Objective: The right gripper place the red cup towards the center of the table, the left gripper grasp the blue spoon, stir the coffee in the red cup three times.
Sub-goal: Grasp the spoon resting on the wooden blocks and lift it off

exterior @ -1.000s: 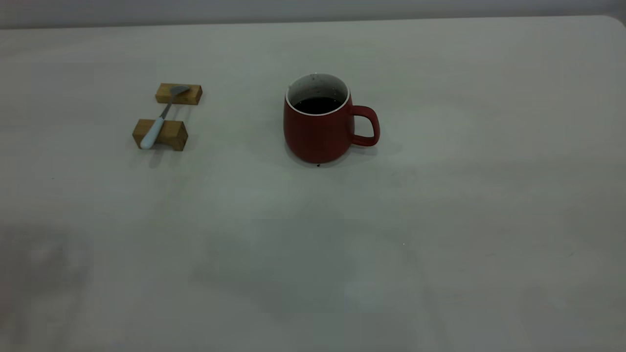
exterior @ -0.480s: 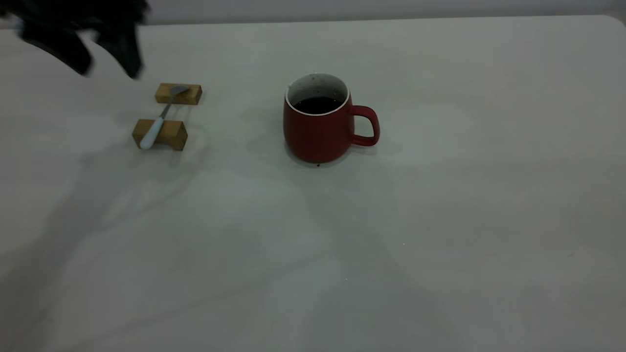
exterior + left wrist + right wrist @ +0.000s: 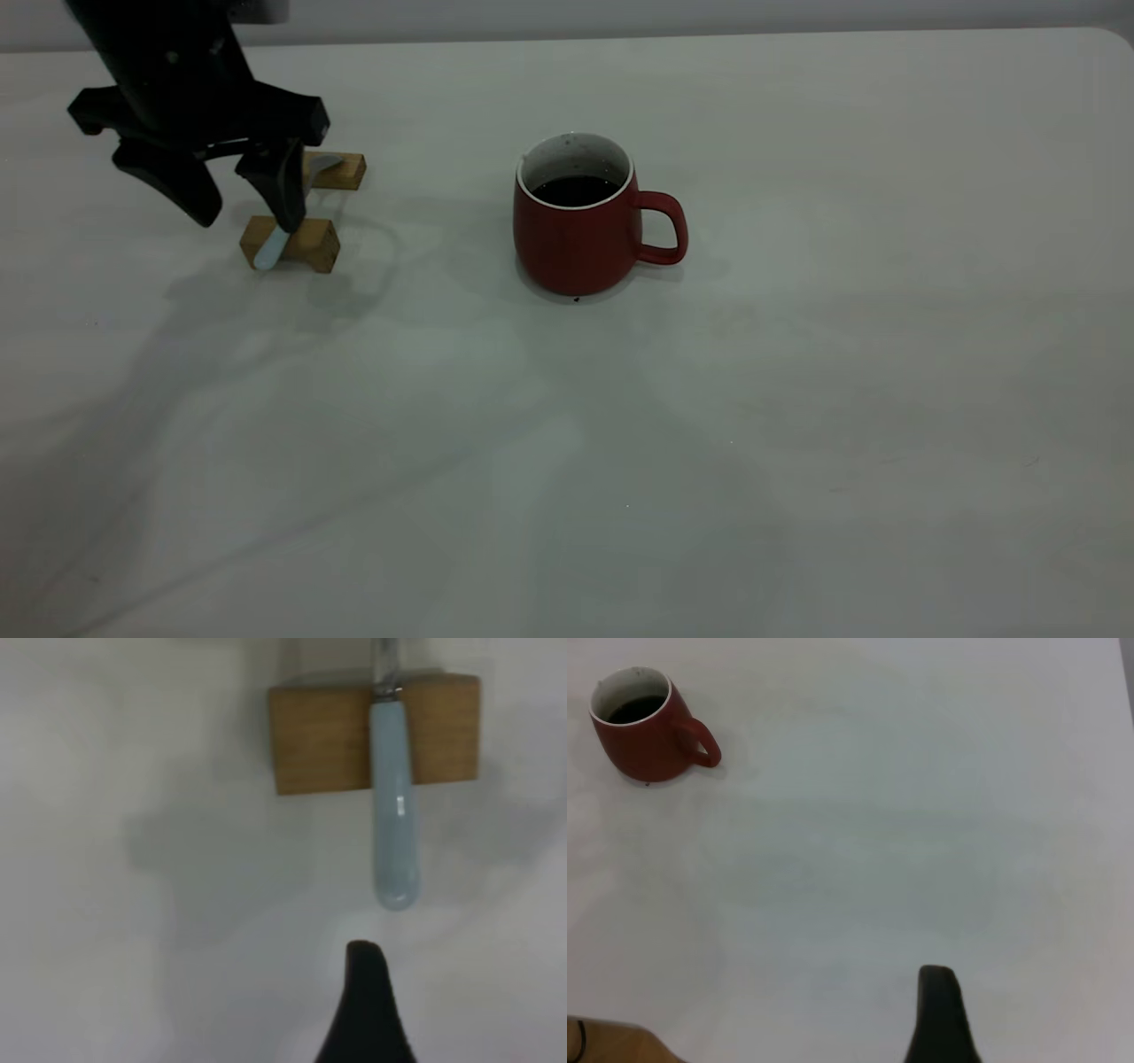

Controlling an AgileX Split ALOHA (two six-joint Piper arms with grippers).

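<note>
The red cup [image 3: 576,235] stands upright near the middle of the table [image 3: 797,399], its handle pointing right and dark coffee [image 3: 576,190] inside. At the far left the blue spoon [image 3: 265,254] lies across two wooden blocks. My left gripper [image 3: 250,217] hangs open just over the spoon, one finger on each side of the pale handle, touching nothing. The left wrist view shows the spoon handle [image 3: 394,828] on a block [image 3: 319,740] beyond one finger [image 3: 365,1010]. The right wrist view sees the red cup [image 3: 642,744] far off past one lone finger [image 3: 939,1019]. The right gripper is outside the exterior view.
The near wooden block [image 3: 310,245] carries the spoon's handle and the far block [image 3: 341,170] carries its bowl. The table's rounded corner [image 3: 1112,40] is at the back right. A tan surface [image 3: 607,1043] shows past the table's edge in the right wrist view.
My left arm came in from the upper left and dropped down over the spoon. The cup, spoon and blocks have not moved.
</note>
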